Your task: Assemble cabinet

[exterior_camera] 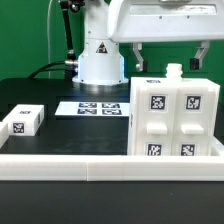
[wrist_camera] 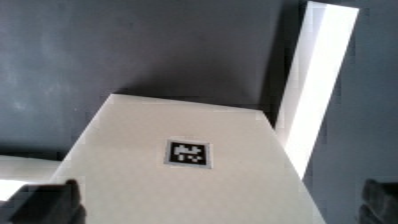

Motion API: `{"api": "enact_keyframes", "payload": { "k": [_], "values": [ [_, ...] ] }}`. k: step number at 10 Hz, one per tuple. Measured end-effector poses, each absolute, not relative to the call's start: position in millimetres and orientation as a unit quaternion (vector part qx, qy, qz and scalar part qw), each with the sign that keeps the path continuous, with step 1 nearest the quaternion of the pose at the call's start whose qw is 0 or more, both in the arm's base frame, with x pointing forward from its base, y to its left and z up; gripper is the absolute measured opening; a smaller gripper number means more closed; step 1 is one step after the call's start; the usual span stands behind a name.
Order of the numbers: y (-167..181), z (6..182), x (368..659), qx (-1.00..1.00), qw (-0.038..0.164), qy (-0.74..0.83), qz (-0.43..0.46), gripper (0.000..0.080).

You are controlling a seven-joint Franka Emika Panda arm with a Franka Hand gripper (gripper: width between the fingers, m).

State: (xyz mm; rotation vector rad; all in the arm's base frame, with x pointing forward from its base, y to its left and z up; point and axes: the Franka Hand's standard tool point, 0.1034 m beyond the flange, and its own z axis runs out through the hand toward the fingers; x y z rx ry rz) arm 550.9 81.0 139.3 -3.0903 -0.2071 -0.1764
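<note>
Bearing everything on a black table (exterior_camera: 40, 95), a white rail (exterior_camera: 60, 165) running along its near edge. Showing the cabinet (exterior_camera: 172, 118) standing upright at the exterior view's right, just behind that rail, two tagged panels facing the camera. Rising behind, the arm's white base (exterior_camera: 100, 60). Hanging the gripper (exterior_camera: 168, 58) above the cabinet, apart from it, fingers (exterior_camera: 140, 57) spread wide and pinching nothing. Looking down in the wrist view onto the cabinet's back, its single tag (wrist_camera: 191, 153) lying between the dark fingertips (wrist_camera: 45, 200). Lying flat near the base, the marker board (exterior_camera: 95, 107). Sitting well apart at the exterior view's left, a small white tagged block (exterior_camera: 20, 120).
</note>
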Motion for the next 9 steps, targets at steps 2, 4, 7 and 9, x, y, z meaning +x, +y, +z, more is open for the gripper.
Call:
{"api": "enact_keyframes", "payload": {
  "k": [2, 4, 7, 9],
  "values": [
    [82, 132.9, 530, -0.997, 0.020, -0.046, -0.052, 0.0796],
    [70, 118.0, 502, -0.998, 0.017, -0.033, -0.055, 0.0797],
    [60, 109.8, 494, -0.998, 0.014, -0.030, -0.049, 0.0797],
    [56, 109.3, 494, -0.998, 0.014, -0.036, -0.049, 0.0797]
  ]
}}
